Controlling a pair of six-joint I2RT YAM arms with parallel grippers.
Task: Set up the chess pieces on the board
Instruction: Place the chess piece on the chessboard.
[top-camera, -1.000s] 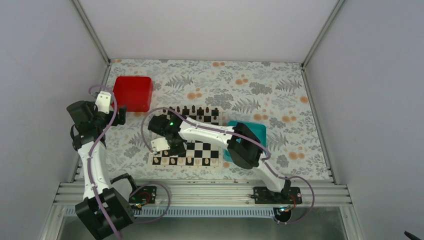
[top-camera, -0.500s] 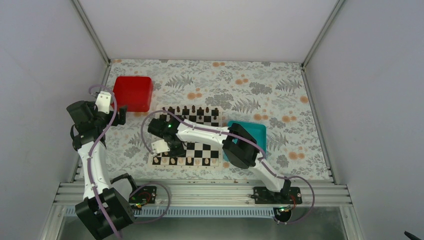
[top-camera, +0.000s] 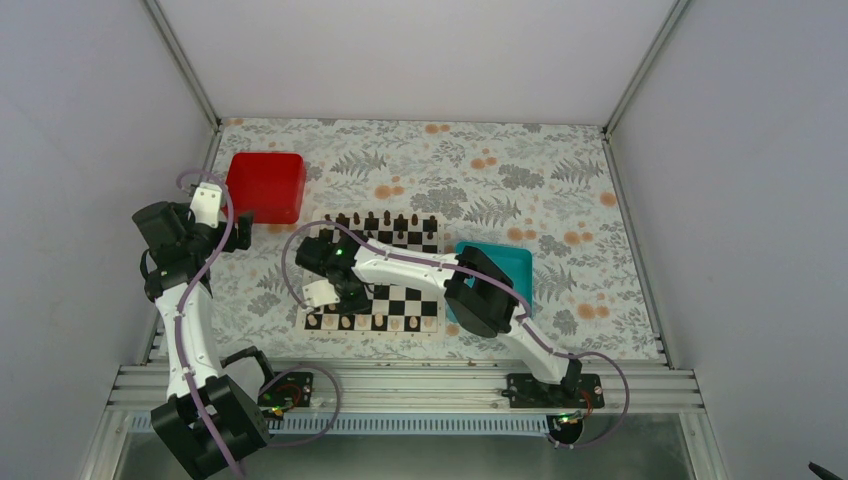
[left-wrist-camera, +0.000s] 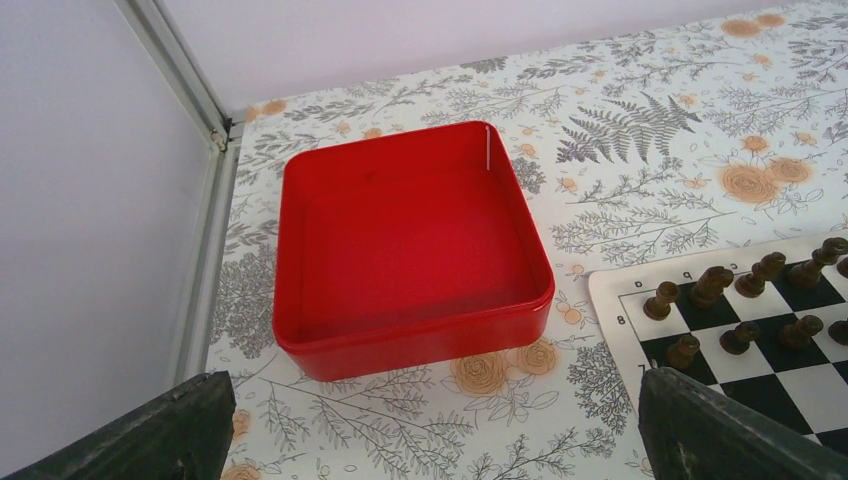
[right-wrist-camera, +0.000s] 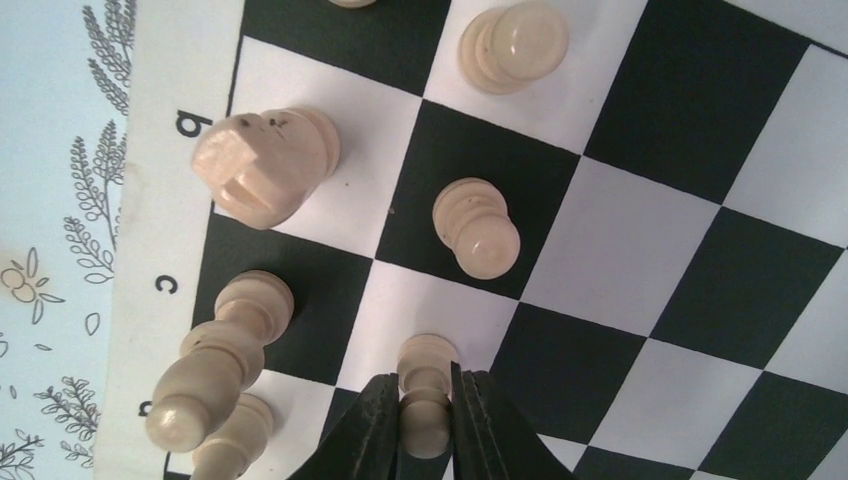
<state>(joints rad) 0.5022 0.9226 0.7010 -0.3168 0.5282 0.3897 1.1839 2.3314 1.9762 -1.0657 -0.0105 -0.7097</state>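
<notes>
The chessboard (top-camera: 400, 300) lies mid-table, dark pieces (top-camera: 385, 221) lined along its far edge and light pieces (top-camera: 370, 322) along its near edge. My right gripper (right-wrist-camera: 427, 420) is shut on a light pawn (right-wrist-camera: 428, 385) whose base rests on a white square near the board's left edge. Around it stand a light knight (right-wrist-camera: 265, 165), a bishop (right-wrist-camera: 225, 355) and two more pawns (right-wrist-camera: 478, 228). My left gripper (top-camera: 235, 232) is open, hovering left of the board near the red box (left-wrist-camera: 405, 245); its fingertips (left-wrist-camera: 715, 430) frame the lower corners of the left wrist view.
The red box (top-camera: 265, 186) looks empty at the back left. A teal tray (top-camera: 510, 262) sits against the board's right side, partly under my right arm. Dark pieces (left-wrist-camera: 745, 300) show on the board's corner. Aluminium rails edge the table.
The right arm has shifted slightly lower over the board's left side. The left arm has not moved.
</notes>
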